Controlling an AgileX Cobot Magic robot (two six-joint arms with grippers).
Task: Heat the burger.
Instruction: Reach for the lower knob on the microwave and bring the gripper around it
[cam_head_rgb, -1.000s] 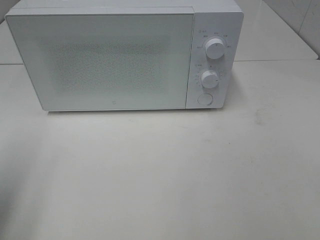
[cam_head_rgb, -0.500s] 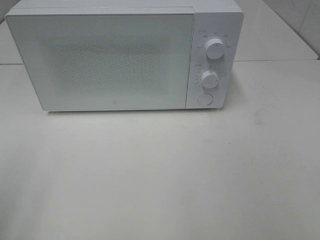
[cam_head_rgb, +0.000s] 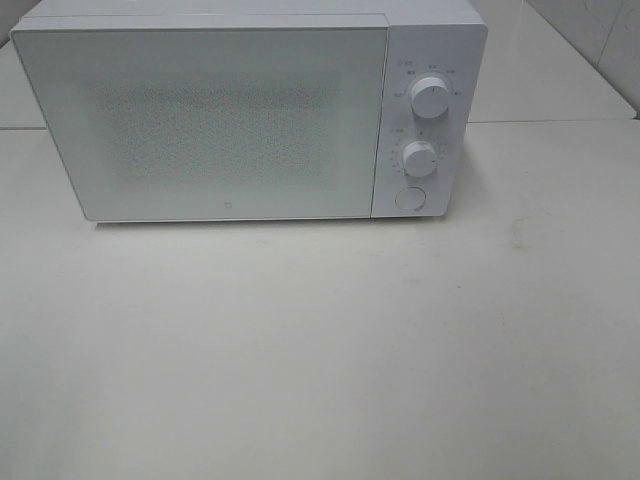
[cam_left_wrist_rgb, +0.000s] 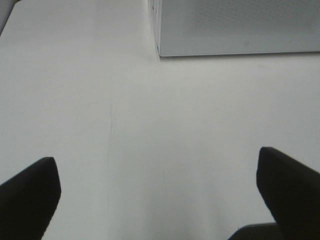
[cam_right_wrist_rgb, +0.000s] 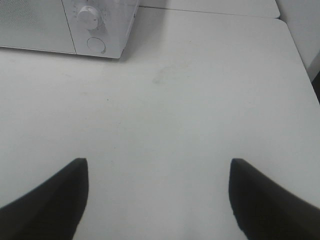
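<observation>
The burger is out of view in every frame. A white microwave (cam_head_rgb: 250, 110) stands at the back of the table with its door shut; its corner shows in the left wrist view (cam_left_wrist_rgb: 235, 25) and its knob side in the right wrist view (cam_right_wrist_rgb: 75, 25). Neither arm appears in the exterior high view. My left gripper (cam_left_wrist_rgb: 159, 177) is open over bare table in front of the microwave's left corner, nothing between its dark fingers (cam_left_wrist_rgb: 30, 192). My right gripper (cam_right_wrist_rgb: 157, 192) is open too, over bare table to the front right of the microwave.
The microwave's right panel carries two round knobs (cam_head_rgb: 430, 97) (cam_head_rgb: 419, 157) and a round button (cam_head_rgb: 410, 198). The white table (cam_head_rgb: 320, 350) stretches wide in front. A table seam and tiled wall (cam_head_rgb: 600, 40) lie at the back right.
</observation>
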